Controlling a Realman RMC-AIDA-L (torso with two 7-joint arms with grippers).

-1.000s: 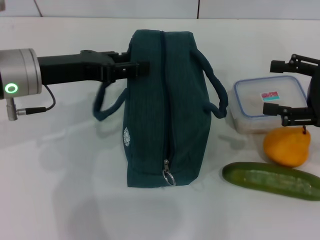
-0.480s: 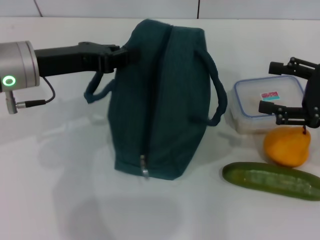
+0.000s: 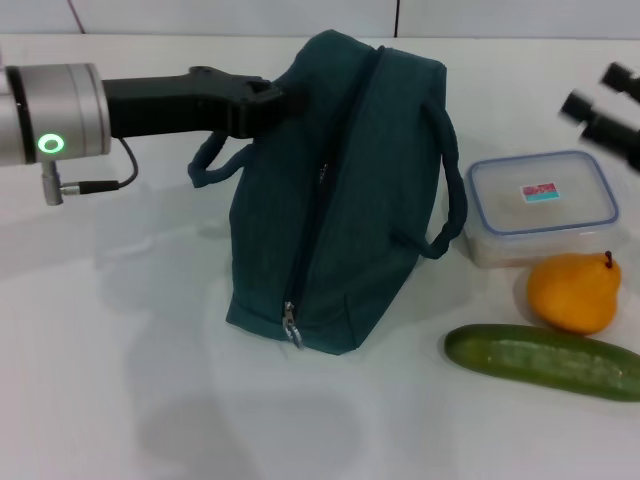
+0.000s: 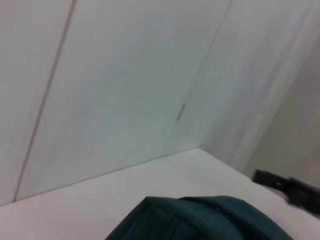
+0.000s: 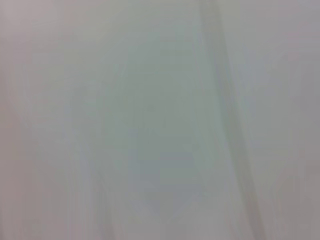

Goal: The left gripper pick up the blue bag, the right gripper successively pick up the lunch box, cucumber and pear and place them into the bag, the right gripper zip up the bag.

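Observation:
The dark teal-blue bag (image 3: 335,200) stands tilted in the middle of the white table, its far end raised. Its zip runs closed along the top down to the pull (image 3: 291,325). My left gripper (image 3: 272,102) is shut on the bag's upper far-left edge. The bag's top also shows in the left wrist view (image 4: 200,220). The clear lunch box (image 3: 540,205) sits to the right of the bag. In front of it lie the orange pear (image 3: 572,293) and the green cucumber (image 3: 545,362). My right gripper (image 3: 597,90) is open and empty, above and beyond the lunch box.
The bag's two handles (image 3: 447,190) hang loose at its sides. A grey cable (image 3: 95,185) trails from the left wrist. The white table (image 3: 120,380) reaches back to a wall. The right wrist view shows only a blurred pale surface.
My left gripper has lifted and tilted the bag and carried it a little to the right. My right gripper has moved from over the lunch box toward the far right.

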